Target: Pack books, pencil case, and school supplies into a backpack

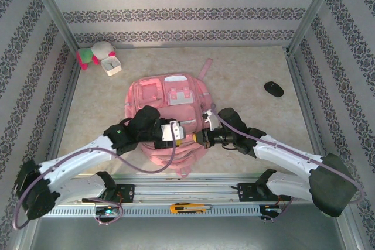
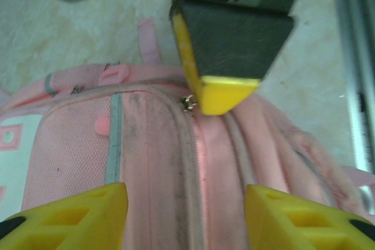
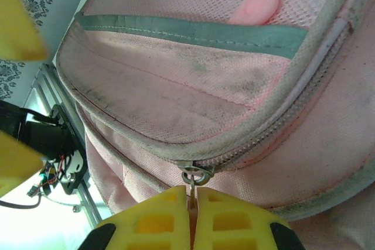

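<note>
Pink backpack lies flat mid-table, front pockets up, its near end under both arms; R gripper is pinched together on the small metal zip pull at the bag's near-right curve; L gripper hangs just above the fabric beside the same zip, jaws apart, gripping nothing.

Step in hand, by the look of it: running the main zip. To do it well, R shld pull along the zip line & follow its curve, not up & away; the tab is thin & held at the very fingertips, so a skewed tug cld slip it out. L wld help by pinning the fabric beside the track, close to the slider, so the soft bag is taut & doesn't drag across the table w/ the pull; keep L fingers off the teeth.
</note>
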